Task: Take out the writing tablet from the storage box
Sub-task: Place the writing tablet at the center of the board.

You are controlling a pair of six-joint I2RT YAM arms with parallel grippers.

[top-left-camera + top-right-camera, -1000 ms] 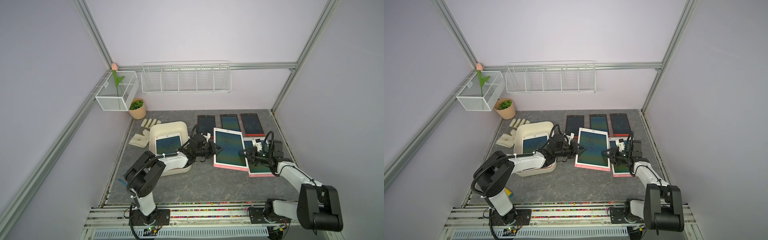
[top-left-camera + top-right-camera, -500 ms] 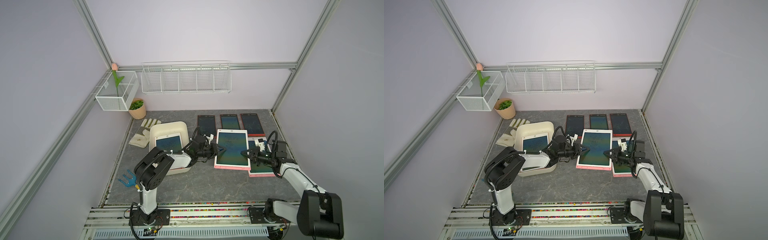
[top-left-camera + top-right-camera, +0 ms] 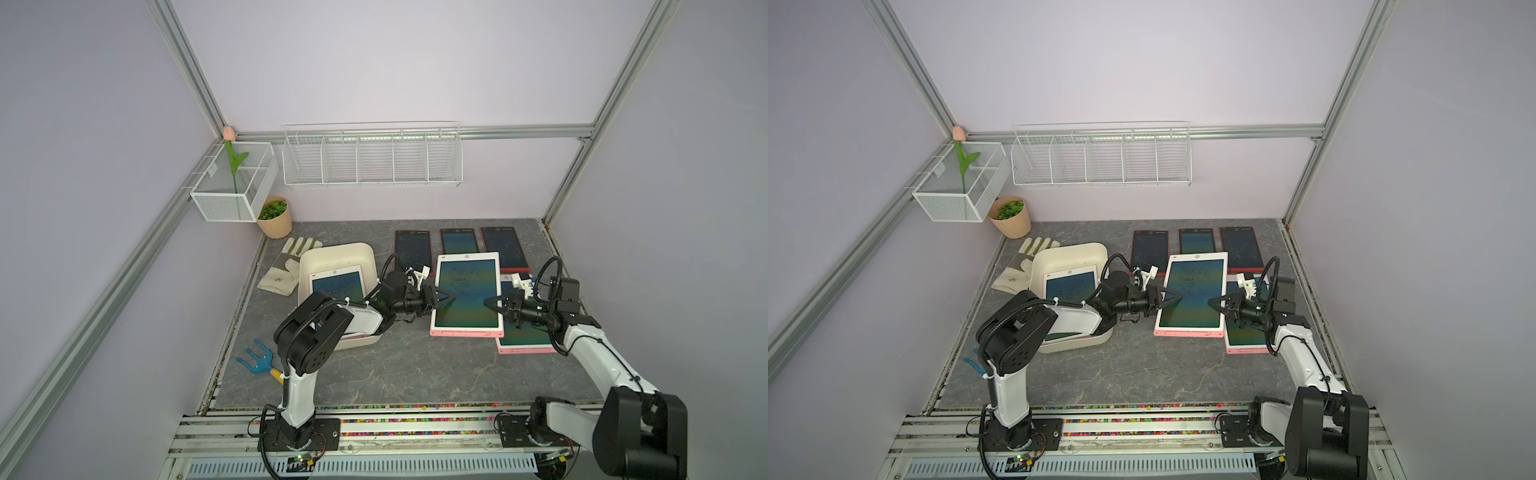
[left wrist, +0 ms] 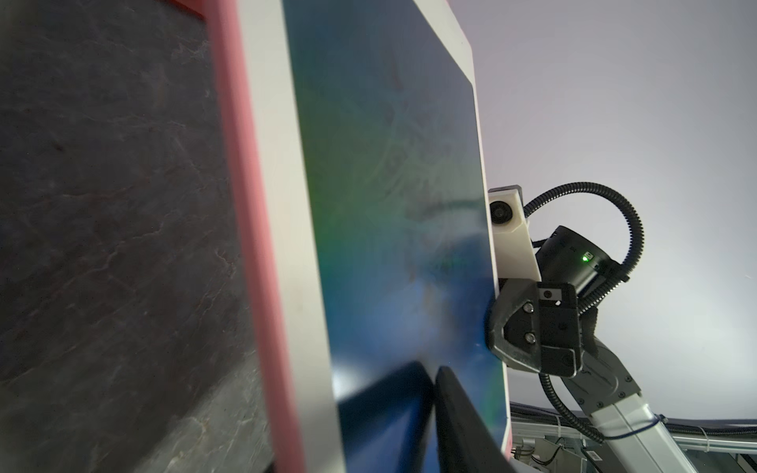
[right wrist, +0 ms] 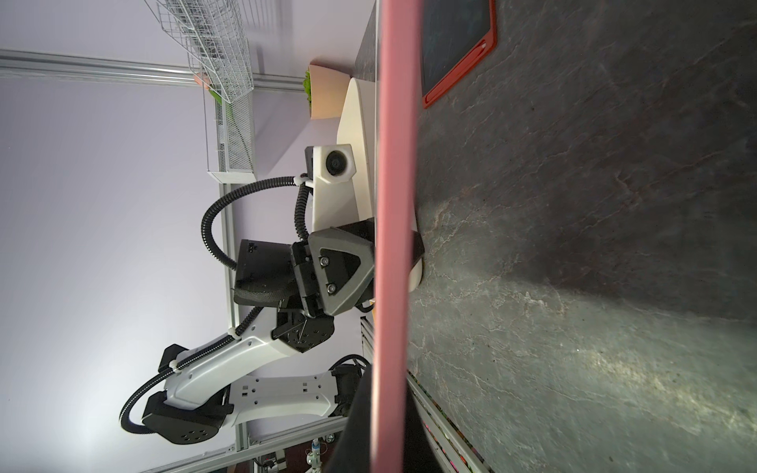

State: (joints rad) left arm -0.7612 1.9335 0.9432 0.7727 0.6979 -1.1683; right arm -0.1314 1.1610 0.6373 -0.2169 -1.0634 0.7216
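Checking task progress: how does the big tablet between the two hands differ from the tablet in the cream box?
Size: the big tablet is about as large as the boxed tablet. Place: the big tablet is outside the storage box; the boxed tablet lies inside it. Grip: the right hand is shut on the big tablet's edge; no hand is on the boxed tablet. Both have white fronts and dark screens.

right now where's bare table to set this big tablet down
Widest bare patch: the front strip of the table, bordered by the storage box, the lying pink tablet and the front rail. Crowded: back right with three red tablets, back left with glove and pot.
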